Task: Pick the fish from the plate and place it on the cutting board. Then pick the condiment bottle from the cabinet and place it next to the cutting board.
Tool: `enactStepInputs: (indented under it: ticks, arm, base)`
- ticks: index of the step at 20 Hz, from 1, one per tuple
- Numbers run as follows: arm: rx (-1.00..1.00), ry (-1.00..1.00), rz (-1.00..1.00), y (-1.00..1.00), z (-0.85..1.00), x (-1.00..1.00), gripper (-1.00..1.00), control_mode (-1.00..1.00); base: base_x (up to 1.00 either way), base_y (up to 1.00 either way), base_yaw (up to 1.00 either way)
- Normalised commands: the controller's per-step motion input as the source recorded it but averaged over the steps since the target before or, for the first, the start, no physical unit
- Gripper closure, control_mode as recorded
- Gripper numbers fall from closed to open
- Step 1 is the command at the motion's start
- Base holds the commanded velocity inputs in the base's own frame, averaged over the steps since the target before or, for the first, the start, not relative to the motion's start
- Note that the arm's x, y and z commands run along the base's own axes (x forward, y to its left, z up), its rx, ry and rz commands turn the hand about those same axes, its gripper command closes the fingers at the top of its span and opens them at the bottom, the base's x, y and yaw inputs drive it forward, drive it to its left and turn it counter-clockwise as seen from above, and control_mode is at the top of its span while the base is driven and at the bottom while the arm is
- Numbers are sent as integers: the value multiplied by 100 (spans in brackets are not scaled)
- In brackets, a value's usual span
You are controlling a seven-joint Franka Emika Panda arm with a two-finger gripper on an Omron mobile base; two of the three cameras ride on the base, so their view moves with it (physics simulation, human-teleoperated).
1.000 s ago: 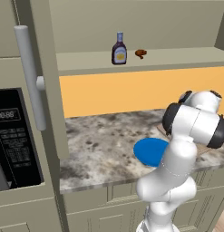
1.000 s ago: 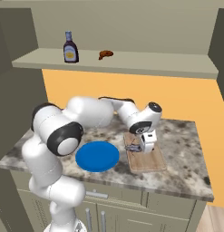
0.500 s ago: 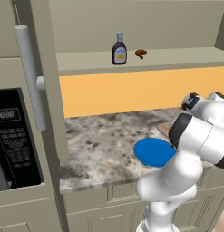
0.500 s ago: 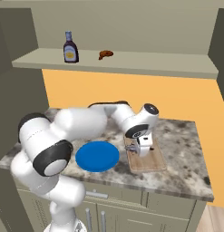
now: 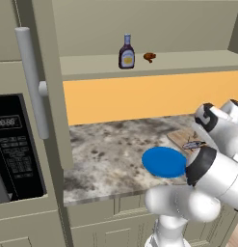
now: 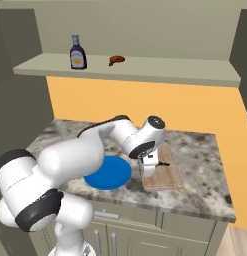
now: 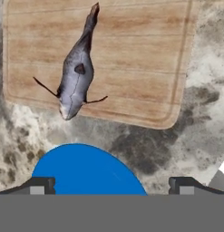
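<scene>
The silver-grey fish (image 7: 77,72) lies loose on the wooden cutting board (image 7: 131,59), head toward the blue plate (image 7: 86,172). My gripper (image 7: 111,188) hangs open above the gap between plate and board, its fingertips (image 7: 38,186) wide apart and holding nothing. From the right base view the gripper (image 6: 149,167) points down at the board's (image 6: 167,176) left edge, with the fish (image 6: 162,163) just right of it and the plate (image 6: 109,172) to the left. The condiment bottle (image 6: 77,52) stands upright on the cabinet shelf (image 6: 145,67), as does the same bottle (image 5: 126,52) from the left.
A small brown lump (image 6: 115,60) sits on the shelf right of the bottle. A tall unit with a grey bar handle (image 5: 31,82) and a microwave (image 5: 14,144) stand at the left. The marble counter (image 5: 106,154) ends at a front edge near the plate.
The arm's elbow has swung lower and toward the near side. The hand has shifted slightly off the board toward the plate, and the fish stays on the board.
</scene>
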Motion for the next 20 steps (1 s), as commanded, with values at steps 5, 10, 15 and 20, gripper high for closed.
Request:
enactStepInputs:
  ticks: [5,10,15,20]
  arm:
    - [2,-1,-3,27,20,-14,-100,-100]
    - [14,0,-1,17,9,0,-100,-100]
    - [17,3,-1,15,20,-2,-100,-100]
    - [18,5,-3,19,26,-11,-100,-100]
  base:
    - [0,0,0]
    - [0,0,0]
    - [0,0,0]
    - [0,0,0]
